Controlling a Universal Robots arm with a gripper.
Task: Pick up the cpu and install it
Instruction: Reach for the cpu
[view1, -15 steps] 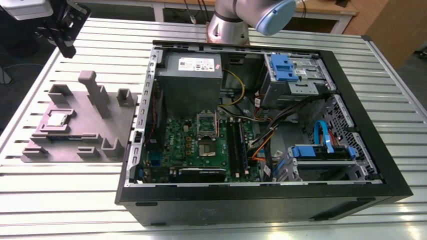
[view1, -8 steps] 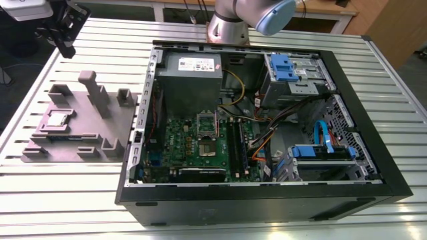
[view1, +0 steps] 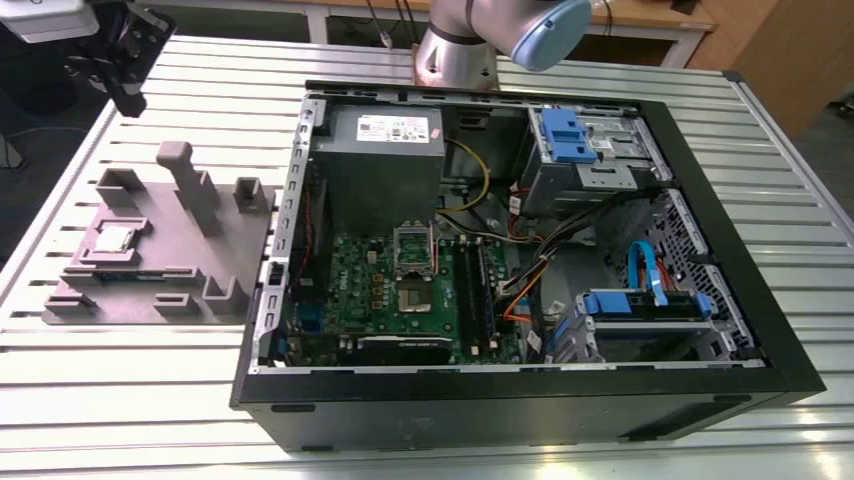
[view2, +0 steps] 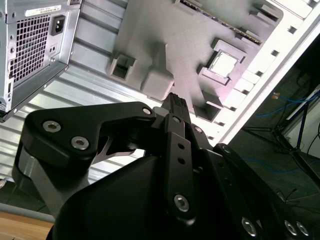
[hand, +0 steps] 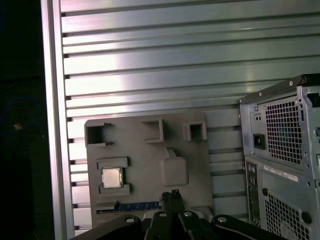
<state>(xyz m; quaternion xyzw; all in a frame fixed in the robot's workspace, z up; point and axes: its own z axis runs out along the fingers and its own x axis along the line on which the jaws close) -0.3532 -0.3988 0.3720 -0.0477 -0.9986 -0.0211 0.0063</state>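
Note:
The cpu (view1: 114, 238) is a small silver square lying in a recess of the grey holder block (view1: 174, 250), on the slatted table at the exterior view's left. Both wrist views show the cpu (view2: 222, 64) (hand: 112, 177) from well above. My gripper (view1: 127, 95) hangs high over the table's far left corner, away from the block. Its black fingers (view2: 175, 102) look shut, with nothing between them, and in the first wrist view the gripper (hand: 173, 194) points down at the block (hand: 150, 155). The green motherboard (view1: 360, 290) lies inside the open computer case, its socket (view1: 414, 258) uncovered.
The open black case (view1: 747, 330) fills the table's middle and right, with a grey power supply (view1: 380, 140), blue drive brackets (view1: 567, 135) and loose cables. A memory stick (hand: 135, 206) lies in the holder block. Upright posts (view1: 180, 175) rise from the block. The case's rear panel (hand: 280, 150) stands beside it.

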